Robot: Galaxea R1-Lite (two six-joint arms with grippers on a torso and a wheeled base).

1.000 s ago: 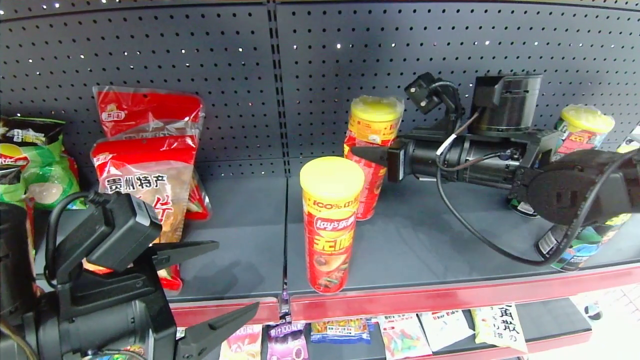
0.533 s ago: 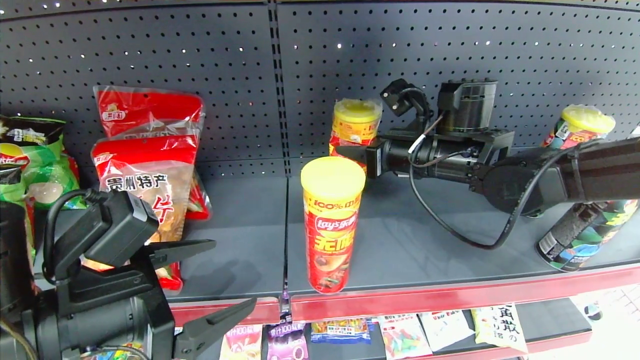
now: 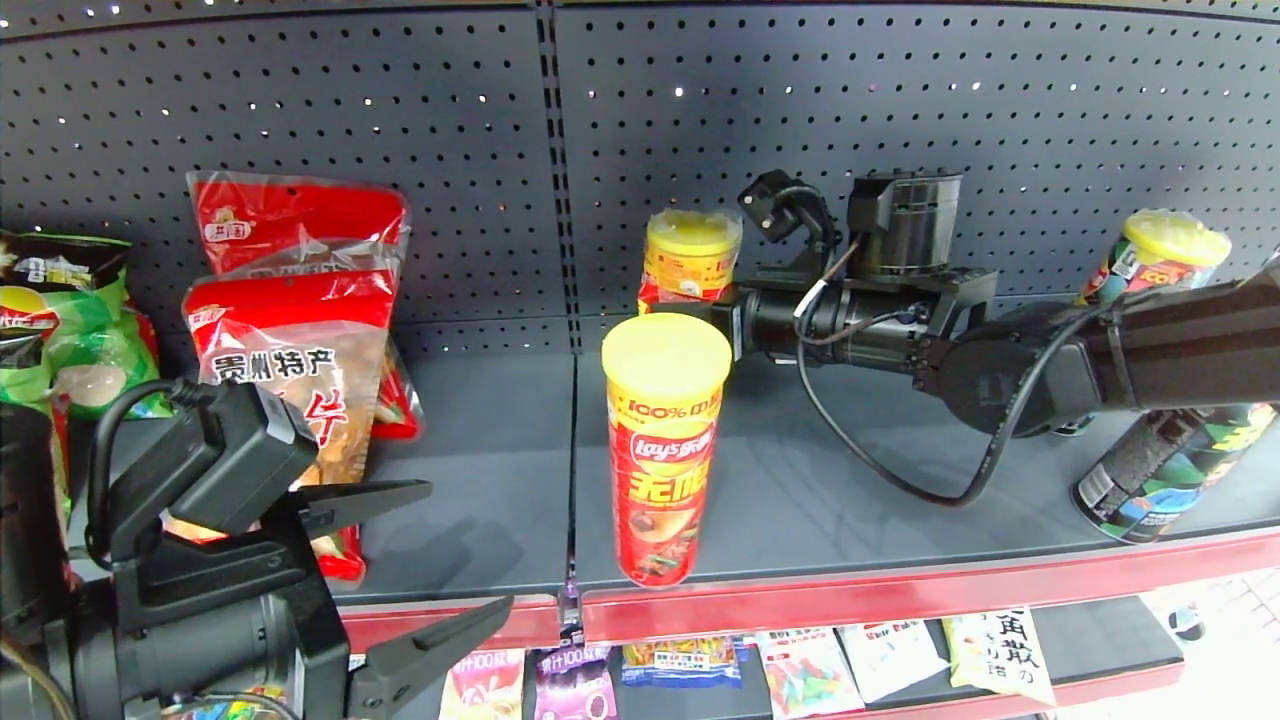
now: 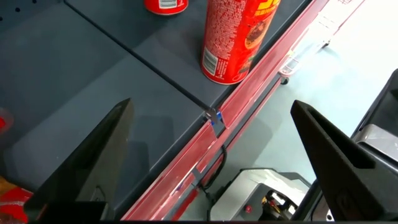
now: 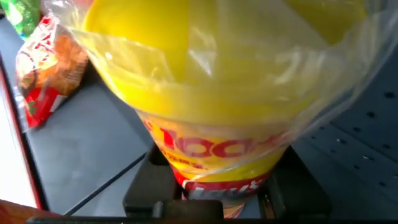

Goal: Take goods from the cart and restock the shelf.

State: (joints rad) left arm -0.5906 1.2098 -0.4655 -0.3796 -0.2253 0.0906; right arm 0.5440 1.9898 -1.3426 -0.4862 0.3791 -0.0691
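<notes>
Red chip can [image 3: 686,268] w/ yellow lid [image 3: 692,229], clear plastic wrap, in R claw [image 3: 692,296] clamp; L claw [image 3: 470,548] wide apart.

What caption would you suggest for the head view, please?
Right end effector grips one chip can behind the front can on the shelf.

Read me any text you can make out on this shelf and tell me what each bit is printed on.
"100%" on the front chip can.
"贵州特产" on the front red bag.
"角散" on a white packet on the lower shelf.
Rear can, green bags, other packets below: print too small or blurred to read.
</notes>
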